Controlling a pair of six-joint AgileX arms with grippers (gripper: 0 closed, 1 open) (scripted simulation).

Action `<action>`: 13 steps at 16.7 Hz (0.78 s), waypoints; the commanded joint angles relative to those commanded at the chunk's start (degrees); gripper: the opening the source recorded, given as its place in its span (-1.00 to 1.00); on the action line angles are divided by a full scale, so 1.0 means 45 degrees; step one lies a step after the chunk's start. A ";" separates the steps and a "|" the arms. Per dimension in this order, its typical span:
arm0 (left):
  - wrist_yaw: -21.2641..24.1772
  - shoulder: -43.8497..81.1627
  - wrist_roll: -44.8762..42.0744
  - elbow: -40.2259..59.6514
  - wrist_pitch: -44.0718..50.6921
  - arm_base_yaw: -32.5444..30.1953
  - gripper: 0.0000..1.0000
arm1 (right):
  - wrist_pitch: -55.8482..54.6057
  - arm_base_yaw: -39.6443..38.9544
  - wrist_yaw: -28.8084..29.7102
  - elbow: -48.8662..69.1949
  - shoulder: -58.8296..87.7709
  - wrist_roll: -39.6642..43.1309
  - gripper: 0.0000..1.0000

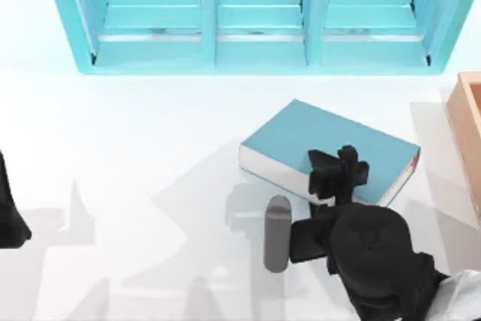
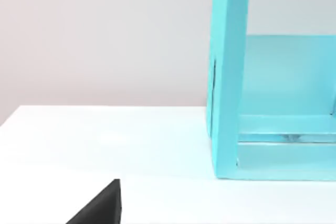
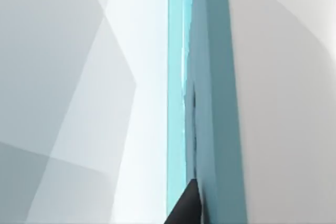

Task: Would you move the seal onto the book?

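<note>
Right gripper (image 1: pixel 337 174) over book (image 1: pixel 301 140) | fingers possibly together, cannot tell | left arm parked.

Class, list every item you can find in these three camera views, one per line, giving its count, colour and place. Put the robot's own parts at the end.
book: one, teal-blue cover with white page edges, lying flat on the table right of centre.
shelf unit: one, teal, along the table's far edge, with three open bays.
box: one, light wood, at the table's right edge, partly cut off.
table: one, white, beneath everything.
right gripper: one, black, over the book's near edge.
left arm: one, black, parked at the table's left edge.
</note>
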State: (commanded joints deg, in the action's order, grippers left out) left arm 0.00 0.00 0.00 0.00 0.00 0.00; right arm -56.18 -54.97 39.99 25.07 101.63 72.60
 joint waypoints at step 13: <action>0.0000 0.0000 0.0000 0.0000 0.0000 0.0000 1.00 | 0.0000 0.0000 0.0000 0.0000 0.0000 0.0000 1.00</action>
State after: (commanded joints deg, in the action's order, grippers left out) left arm 0.00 0.00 0.00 0.00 0.00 0.00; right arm -56.18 -54.97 39.99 25.07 101.63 72.60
